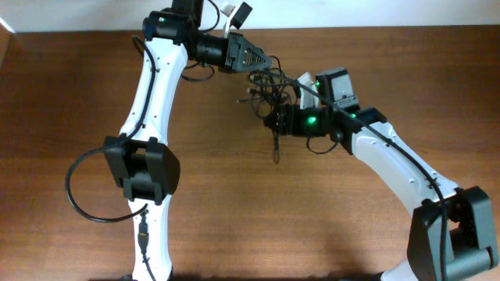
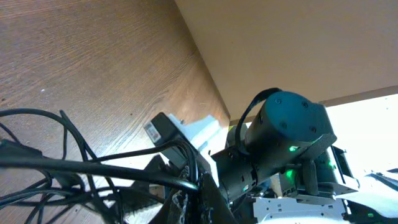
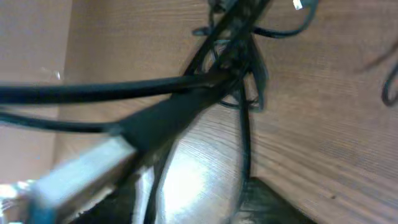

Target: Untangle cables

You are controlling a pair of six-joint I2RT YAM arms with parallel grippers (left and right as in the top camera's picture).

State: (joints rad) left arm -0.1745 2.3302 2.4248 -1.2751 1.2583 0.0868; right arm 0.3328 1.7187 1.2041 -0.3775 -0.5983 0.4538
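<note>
Cables (image 3: 186, 112) cross your right wrist lens, blurred. Bundle sits far centre over bench (image 1: 234, 211), between both arms. Left end effector (image 1: 262, 64) clenched, seemingly pinning strands as anchor. Right end effector (image 1: 275, 121) at bundle; cannot tell its grip.

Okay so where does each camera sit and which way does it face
Overhead: above the brown wooden table, looking straight down; white left arm and right arm meet at the tangled thin black cables.
Left wrist: well above the table, facing the right arm; own dark fingers at bottom.
Right wrist: close above the table, blurred; likely a cable's metal plug lower left.
Shared: all see cables and tabletop.
</note>
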